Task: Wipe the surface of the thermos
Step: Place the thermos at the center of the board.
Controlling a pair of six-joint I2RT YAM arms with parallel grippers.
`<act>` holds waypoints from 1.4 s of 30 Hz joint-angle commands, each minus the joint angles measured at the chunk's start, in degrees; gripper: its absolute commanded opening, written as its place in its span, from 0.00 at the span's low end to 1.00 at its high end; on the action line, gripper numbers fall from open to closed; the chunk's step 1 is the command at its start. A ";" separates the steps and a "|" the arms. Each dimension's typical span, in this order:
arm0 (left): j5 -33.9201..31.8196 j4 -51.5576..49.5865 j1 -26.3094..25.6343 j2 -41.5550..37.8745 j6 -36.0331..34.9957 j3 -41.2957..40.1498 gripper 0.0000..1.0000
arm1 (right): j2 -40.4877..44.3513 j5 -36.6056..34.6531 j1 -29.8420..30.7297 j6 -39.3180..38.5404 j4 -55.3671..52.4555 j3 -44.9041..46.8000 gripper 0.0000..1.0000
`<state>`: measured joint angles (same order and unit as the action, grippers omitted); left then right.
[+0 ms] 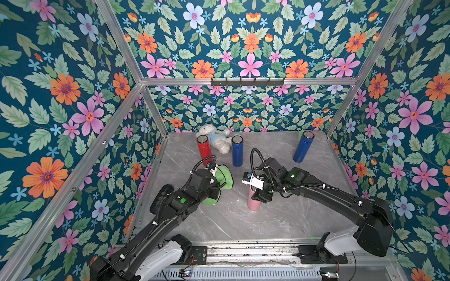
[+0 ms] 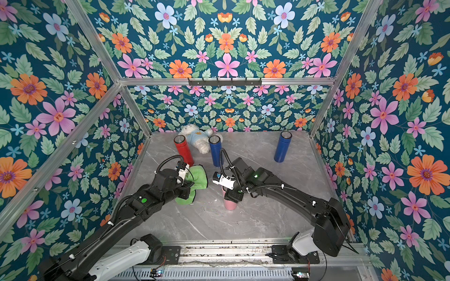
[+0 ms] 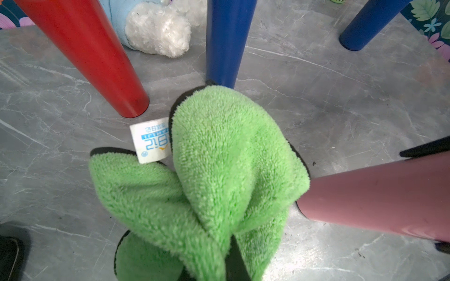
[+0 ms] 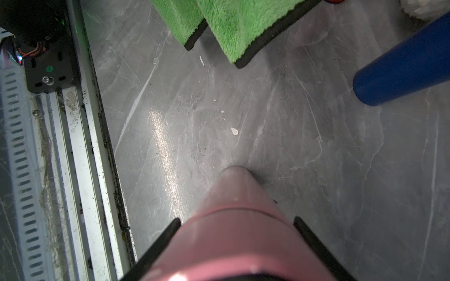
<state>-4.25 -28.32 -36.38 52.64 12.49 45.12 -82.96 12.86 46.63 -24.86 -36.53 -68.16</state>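
Note:
A pink thermos stands upright on the grey marble table. My right gripper is shut on its upper part from above, with a black finger on each side of the pink body. To its left hangs a fluffy green cloth with a white label; my left gripper is shut on it. The cloth hides most of those jaws. In both top views a narrow gap separates the cloth from the thermos.
Behind stand a red thermos, a blue thermos and another blue thermos at the back right. A white plush toy lies between the first two. The arms' metal rail runs along the table's front edge.

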 commanded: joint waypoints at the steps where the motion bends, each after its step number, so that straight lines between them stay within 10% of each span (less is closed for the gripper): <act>1: 0.42 0.10 0.01 0.18 -0.91 0.23 0.00 | 0.53 0.96 -0.01 0.69 3.46 0.44 0.61; 34: 0.48 -0.70 0.27 -1.31 -1.07 -0.47 0.00 | -3.50 1.46 0.01 1.26 0.84 -3.56 0.75; 42: 0.56 -0.51 0.33 -0.96 -1.25 -0.51 0.00 | -2.25 1.35 0.04 1.60 1.68 -3.50 0.99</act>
<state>-3.44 -28.38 -36.21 51.62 11.88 44.40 -85.95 13.47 46.63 -23.38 -36.16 -71.35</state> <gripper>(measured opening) 0.112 0.999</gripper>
